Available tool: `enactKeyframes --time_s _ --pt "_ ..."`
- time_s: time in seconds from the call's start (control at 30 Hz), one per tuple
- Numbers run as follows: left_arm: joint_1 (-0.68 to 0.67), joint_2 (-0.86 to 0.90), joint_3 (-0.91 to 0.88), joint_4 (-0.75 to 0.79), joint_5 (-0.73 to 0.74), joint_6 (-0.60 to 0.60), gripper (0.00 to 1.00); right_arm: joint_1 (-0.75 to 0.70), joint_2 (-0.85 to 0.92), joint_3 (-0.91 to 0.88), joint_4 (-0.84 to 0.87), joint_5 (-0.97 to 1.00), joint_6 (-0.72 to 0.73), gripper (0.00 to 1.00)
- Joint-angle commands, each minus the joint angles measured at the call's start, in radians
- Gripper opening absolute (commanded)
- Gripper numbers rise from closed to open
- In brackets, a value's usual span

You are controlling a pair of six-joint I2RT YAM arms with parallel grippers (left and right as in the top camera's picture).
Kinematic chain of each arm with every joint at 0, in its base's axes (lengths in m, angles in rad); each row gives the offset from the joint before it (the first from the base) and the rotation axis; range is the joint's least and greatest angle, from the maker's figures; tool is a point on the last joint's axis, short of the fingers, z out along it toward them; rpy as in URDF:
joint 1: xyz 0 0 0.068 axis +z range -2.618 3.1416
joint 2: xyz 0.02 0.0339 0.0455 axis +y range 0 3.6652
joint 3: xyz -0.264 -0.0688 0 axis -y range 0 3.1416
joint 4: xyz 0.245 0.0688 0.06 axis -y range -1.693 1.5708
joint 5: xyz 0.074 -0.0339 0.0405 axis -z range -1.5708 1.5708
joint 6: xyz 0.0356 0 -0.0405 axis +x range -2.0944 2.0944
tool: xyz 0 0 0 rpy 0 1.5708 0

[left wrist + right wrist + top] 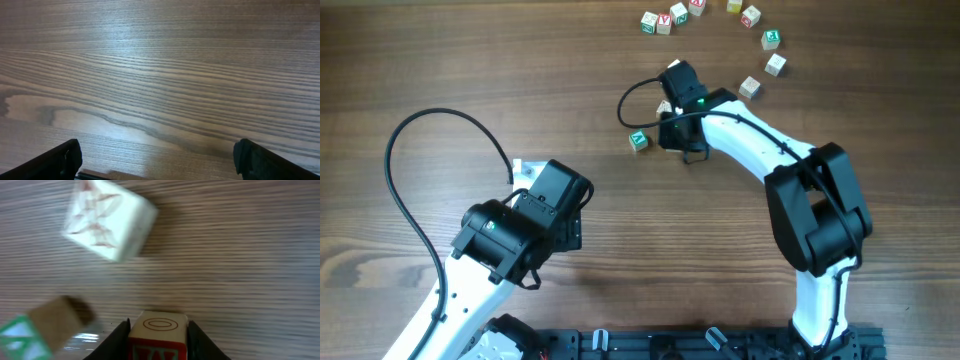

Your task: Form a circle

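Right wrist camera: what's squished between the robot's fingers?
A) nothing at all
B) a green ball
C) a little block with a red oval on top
C: the block with the red oval on top sits right between the two dark fingers, touching both of them.
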Motion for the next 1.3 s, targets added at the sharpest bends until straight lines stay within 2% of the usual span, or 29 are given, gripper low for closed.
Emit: enactKeyframes --time_s 0.0,0.07,0.2,0.43,0.67,0.83,0.97,1.07,1.17,1.27 --pt "0.005 -0.007 -0.002 0.0 0.009 -0.014 1.0 -0.043 -0.01 -0.006 -0.025 0.075 -0.16 0.22" --pt "0.005 -0.007 -0.002 0.0 0.009 -0.014 1.0 -0.051 -0.012 -0.006 -0.024 0.049 -0.242 0.22" --pt "0.005 -0.007 -0.002 0.0 0.009 -0.014 1.0 -0.05 -0.012 -0.006 -0.02 0.047 -0.307 0.24" --pt "0.005 -0.007 -0.002 0.0 0.009 -0.014 1.0 -0.05 -0.013 -0.006 -0.001 -0.051 -0.327 0.24" --pt "0.005 -0.007 -0.002 0.0 0.009 -0.013 1.0 -0.05 -0.014 -0.006 -0.005 -0.051 -0.327 0.24" --pt "0.005 -0.007 -0.002 0.0 0.009 -0.014 1.0 -0.05 -0.038 -0.006 -0.008 -0.052 -0.322 0.34" --pt "0.005 -0.007 -0.002 0.0 0.009 -0.013 1.0 -0.05 -0.127 -0.006 -0.007 -0.052 -0.296 0.4" --pt "0.005 -0.007 -0.002 0.0 0.009 -0.014 1.0 -0.05 -0.182 -0.006 -0.005 -0.051 -0.28 0.54" --pt "0.005 -0.007 -0.002 0.0 0.009 -0.014 1.0 -0.05 -0.2 -0.006 -0.002 -0.051 -0.273 0.56" --pt "0.005 -0.007 -0.002 0.0 0.009 -0.014 1.0 -0.05 -0.196 -0.007 0.016 -0.052 -0.272 0.67"
